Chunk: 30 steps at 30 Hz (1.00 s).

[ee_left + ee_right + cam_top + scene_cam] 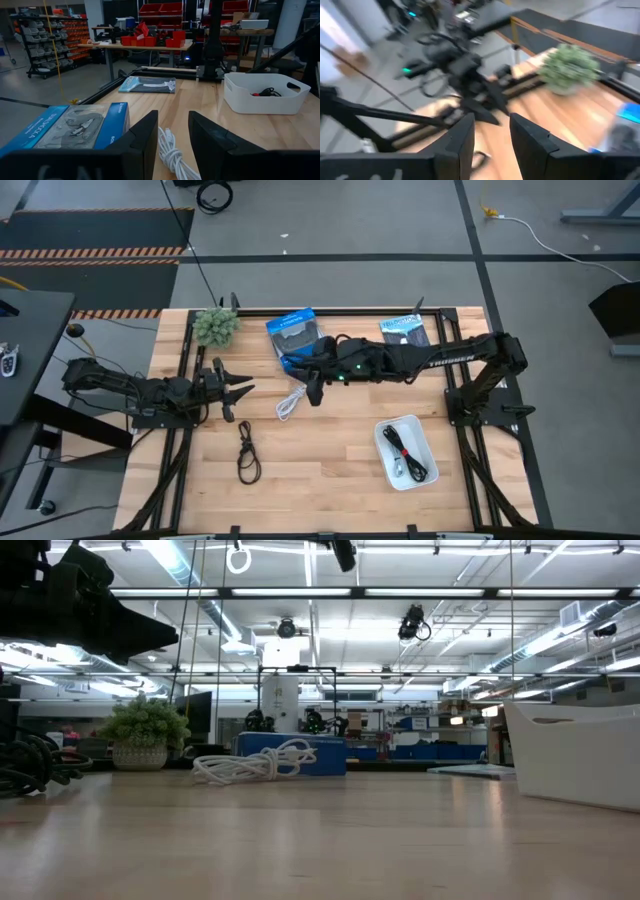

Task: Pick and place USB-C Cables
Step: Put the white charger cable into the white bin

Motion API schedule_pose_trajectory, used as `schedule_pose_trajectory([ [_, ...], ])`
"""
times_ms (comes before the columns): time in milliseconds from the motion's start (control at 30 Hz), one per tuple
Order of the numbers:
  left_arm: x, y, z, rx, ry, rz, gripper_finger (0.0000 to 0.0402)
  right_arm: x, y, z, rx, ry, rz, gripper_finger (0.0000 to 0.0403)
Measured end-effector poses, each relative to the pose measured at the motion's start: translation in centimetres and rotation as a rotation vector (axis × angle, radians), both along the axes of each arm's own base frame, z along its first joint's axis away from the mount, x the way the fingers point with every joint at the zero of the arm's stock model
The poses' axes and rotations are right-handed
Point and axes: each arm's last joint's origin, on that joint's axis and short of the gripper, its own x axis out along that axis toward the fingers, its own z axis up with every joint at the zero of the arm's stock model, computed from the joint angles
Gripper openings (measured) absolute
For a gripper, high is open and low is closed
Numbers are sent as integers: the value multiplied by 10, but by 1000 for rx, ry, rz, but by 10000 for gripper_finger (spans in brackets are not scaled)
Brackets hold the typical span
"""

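Note:
The white cable (pixel 290 402) (pixel 255 762) lies coiled on the table in front of the blue box. The dark loop cable (pixel 247 452) lies nearer the near edge. The black cable with a red tie (pixel 405 448) (pixel 265 92) and a small grey cable (pixel 397 470) lie in the white bin (pixel 385 438). My right gripper (pixel 312 390) (pixel 492 135) hangs open in the air just beside the white cable's far end. My left gripper (pixel 238 388) (pixel 172 130) is open at the table's left, pointing toward the white cable (pixel 172 155).
A blue box (pixel 293 335) (pixel 70 127) and a black-and-white flat packet (pixel 405 332) (pixel 147 85) lie by the far edge. A small potted plant (pixel 215 325) (pixel 147 735) stands at the far left corner. Bare wood lies between the dark loop and the bin.

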Motion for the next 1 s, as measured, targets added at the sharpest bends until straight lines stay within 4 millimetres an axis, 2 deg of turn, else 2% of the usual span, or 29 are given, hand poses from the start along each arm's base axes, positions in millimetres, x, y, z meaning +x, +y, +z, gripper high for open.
schedule_pose_trajectory([
  [133,0,0,0,0,0,0,117,3,-7,-13,-11,77,-36,130],
  [200,0,0,0,0,0,0,117,11,-9,-23,-20,94,-62,130],
  [433,0,0,1,-1,-5,-1,117,35,-7,-74,-47,248,-16,130],
  [667,0,0,0,-1,-4,0,117,49,-16,-109,-17,340,27,130],
  [867,0,0,0,-1,-3,0,117,47,-21,-117,-1,396,25,130],
  [1000,0,0,0,-1,-3,0,117,53,-24,-109,-24,465,9,130],
])
